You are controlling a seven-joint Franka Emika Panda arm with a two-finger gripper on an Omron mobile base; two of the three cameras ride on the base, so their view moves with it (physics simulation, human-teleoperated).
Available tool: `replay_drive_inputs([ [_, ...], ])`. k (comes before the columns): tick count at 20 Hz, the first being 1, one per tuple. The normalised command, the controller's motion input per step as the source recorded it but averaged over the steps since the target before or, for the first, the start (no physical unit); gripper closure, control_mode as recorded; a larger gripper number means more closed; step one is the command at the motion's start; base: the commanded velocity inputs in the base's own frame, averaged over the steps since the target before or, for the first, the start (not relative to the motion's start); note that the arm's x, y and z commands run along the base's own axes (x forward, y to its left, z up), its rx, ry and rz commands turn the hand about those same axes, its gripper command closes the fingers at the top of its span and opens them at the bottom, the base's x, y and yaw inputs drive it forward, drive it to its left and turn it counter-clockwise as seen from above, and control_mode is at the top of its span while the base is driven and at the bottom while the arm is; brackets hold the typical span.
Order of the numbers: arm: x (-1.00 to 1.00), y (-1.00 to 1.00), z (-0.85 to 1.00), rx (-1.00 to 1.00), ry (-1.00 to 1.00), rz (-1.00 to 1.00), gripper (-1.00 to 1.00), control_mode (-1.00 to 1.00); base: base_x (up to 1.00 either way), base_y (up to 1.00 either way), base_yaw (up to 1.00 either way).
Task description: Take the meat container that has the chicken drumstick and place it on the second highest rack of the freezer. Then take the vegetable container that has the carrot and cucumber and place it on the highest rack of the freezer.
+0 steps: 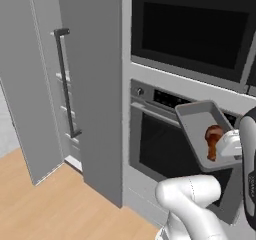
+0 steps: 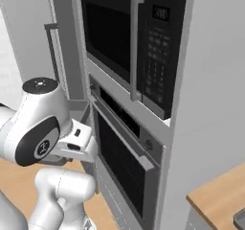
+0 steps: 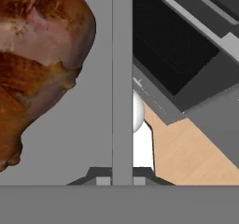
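Carrying the tray [image 1: 200,126] with the drumstick [image 1: 213,140] in front of the oven [image 1: 160,149], the gripper [image 1: 231,145] is clamped on its rim, so the freezer [image 1: 75,84] shelving and the whole vegetable step remain undone.

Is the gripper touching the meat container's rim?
Touching. In the hand view the gripper is shut astride the meat container rim, which runs between its tips. The left base view shows the container lifted, chicken drumstick inside.
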Motion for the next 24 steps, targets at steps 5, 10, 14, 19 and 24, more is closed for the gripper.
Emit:
replay_drive_inputs([
  [5,0.0,0.0,0.0,0.0,0.0,0.0,1.0,1.0,0.98,1.0,0.0],
  [10,0.0,0.0,0.0,0.0,0.0,0.0,1.0,1.0,0.77,1.0,-0.03],
  [14,0.0,0.0,0.0,0.0,0.0,0.0,1.0,1.0,0.6,1.0,-0.19],
  [19,0.0,0.0,0.0,0.0,0.0,0.0,1.0,1.0,0.23,1.0,-0.39],
  [24,0.0,0.0,0.0,0.0,0.0,0.0,1.0,1.0,0.0,1.0,-0.53],
])
